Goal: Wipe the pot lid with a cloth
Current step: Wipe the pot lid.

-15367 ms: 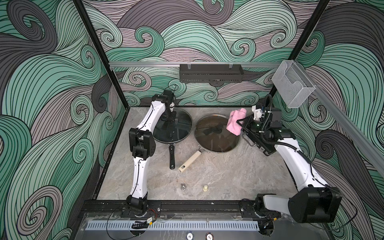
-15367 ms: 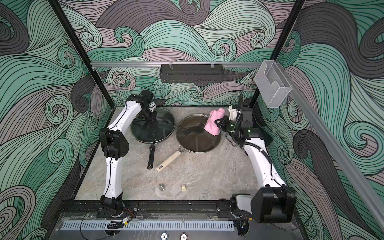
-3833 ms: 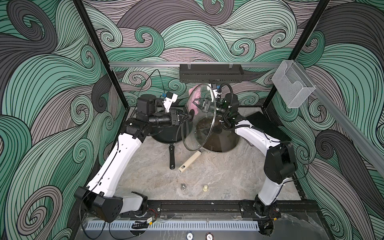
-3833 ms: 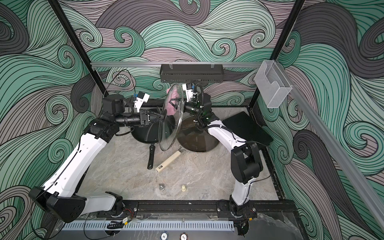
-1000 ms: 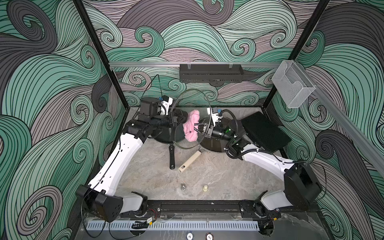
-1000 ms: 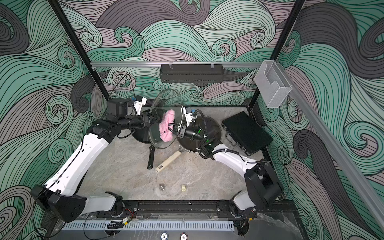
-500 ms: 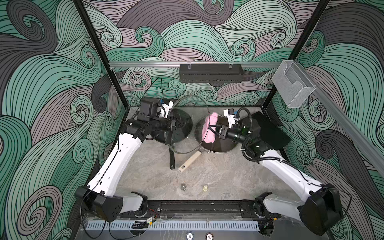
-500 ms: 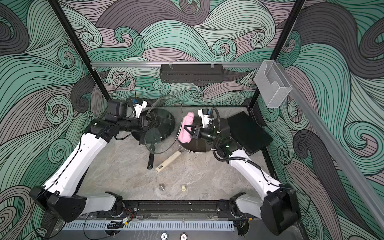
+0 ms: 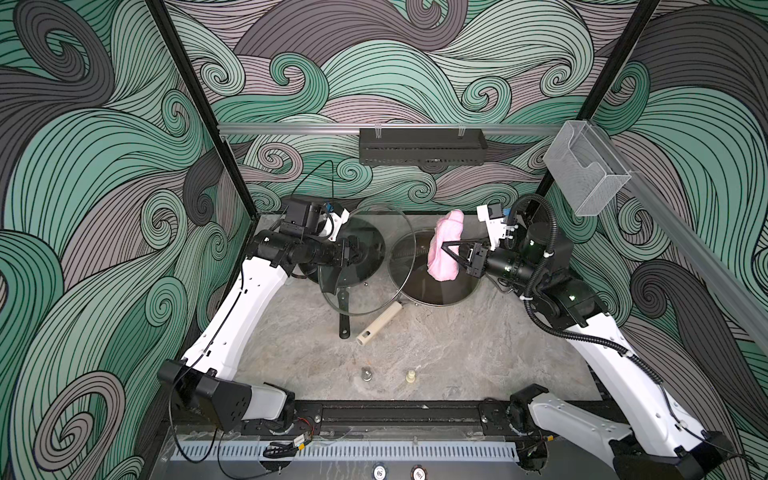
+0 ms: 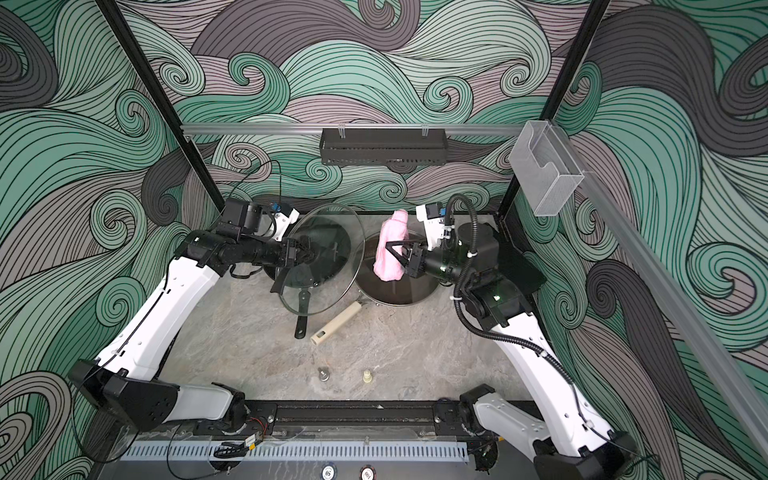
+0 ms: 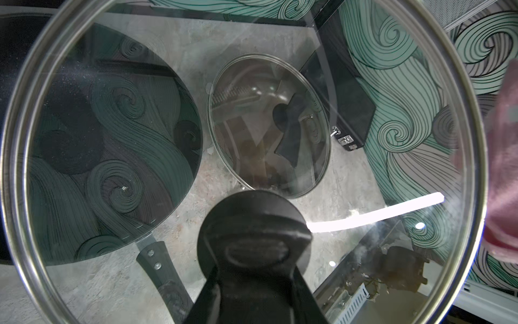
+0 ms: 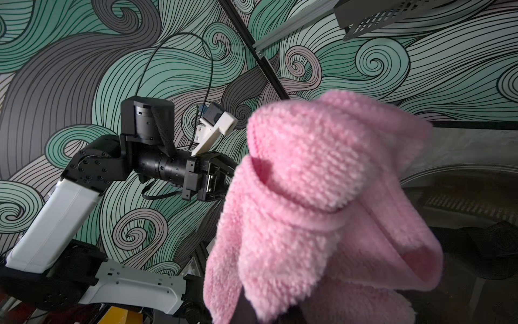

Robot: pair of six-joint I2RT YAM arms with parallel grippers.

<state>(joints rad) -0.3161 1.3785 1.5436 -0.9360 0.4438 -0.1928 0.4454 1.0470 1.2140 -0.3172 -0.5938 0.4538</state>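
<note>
Mia: What was on the left?

Ben: The left end effector (image 9: 356, 254) was shut tight on the black knob (image 11: 253, 232) of the lid (image 9: 374, 293). It held the glass lid up on its edge, tilted, above the black pan (image 9: 343, 322).

Mia: And the cloth?

Ben: The pink cloth (image 9: 449, 224) was up in the air to the right. It was close to the lid's edge but not touching it. The right end effector (image 9: 451, 254) was pinched shut on it, all bunched up, over the other pan (image 9: 436, 289).

Mia: So no wiping right then?

Ben: I think not. The cloth had to reach the glass first.

Mia: What could go wrong?

Ben: The lid hung from just its knob. I think a hard push from the cloth could make it spin or slip out. Then it might drop on the pan or the counter (image 9: 457, 353) and crack.

Mia: Anything else?

Ben: The cloth was a lump, so only a small bit might rub the glass. It could also snag on the lid's edge and get pulled out of the pinch.
</note>
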